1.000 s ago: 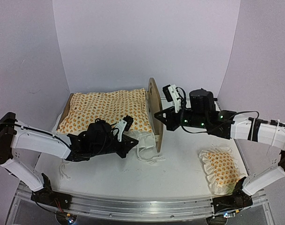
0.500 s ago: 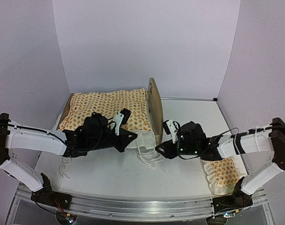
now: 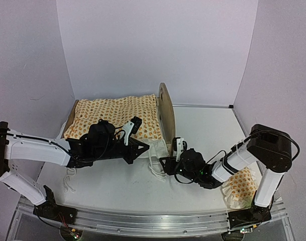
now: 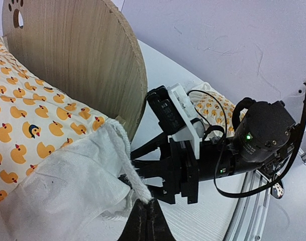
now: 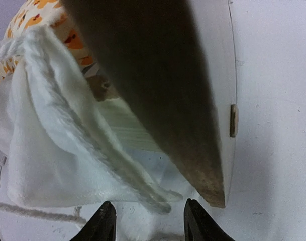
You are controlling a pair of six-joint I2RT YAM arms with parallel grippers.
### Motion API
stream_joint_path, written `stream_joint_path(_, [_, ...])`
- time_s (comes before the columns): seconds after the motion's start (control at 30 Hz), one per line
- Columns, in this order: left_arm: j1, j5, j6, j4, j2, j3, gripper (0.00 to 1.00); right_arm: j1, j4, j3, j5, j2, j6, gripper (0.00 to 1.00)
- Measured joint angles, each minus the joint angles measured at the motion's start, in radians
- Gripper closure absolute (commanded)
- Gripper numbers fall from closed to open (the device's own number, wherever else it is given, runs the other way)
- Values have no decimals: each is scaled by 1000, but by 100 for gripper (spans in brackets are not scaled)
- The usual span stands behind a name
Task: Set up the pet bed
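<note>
By the desk's (image 3: 208, 130) back left corner we should hold the pet bed (image 3: 168, 136) still and pull its duck quilt (image 3: 112, 113) flat and slow, left claw (image 4: 145, 223) pinched shut on the white tie cord, right claw (image 5: 149, 203) half open and empty, and the bed lies long-ways left to right, round end board (image 4: 77, 60) toward the desk's middle.

The small light-wood pet bed (image 3: 166, 116) with rounded end boards stands upright at the rear left of the white table (image 3: 203, 130), its length running across the top view. The end board (image 4: 77, 55) nearer the table's middle rises tall, with a paw-print cutout (image 4: 14, 12) near its top (the opposite board (image 3: 71, 114) shows only as a thin wooden edge). An orange duck-print quilt (image 3: 112, 115) covers the lying surface. Its white ruffle spills over the near corner beside the tall board, so the mattress cannot be made out.
</note>
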Motion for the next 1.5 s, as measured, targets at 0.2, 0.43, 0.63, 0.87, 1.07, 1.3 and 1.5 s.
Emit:
stream_joint_path(0.2, [0,2,0,-1,-19,0,100,3,84,55,61,87,17,87])
stream_joint_path(0.43, [0,-9,0,0,-51,0,100,4,96,61,75,85,-22,100])
stream_joint_path(0.63, [2,-24,0,-1,-49,-2,100,5,-45,49,29,-97,-66,100])
stream_joint_path(0.87, [8,26,-21,6,10,-2,63,5,-413,131,-40,-286,-99,100])
stream_joint_path(1.07, [-25,16,-154,226,76,-120,45,5,-723,220,-87,-378,-158,100])
stream_joint_path(1.3, [-88,-108,-290,361,297,-119,39,5,-843,346,-100,-452,-193,100])
stream_joint_path(1.5, [-101,-213,-351,414,433,-28,38,5,-882,372,-108,-460,-206,100])
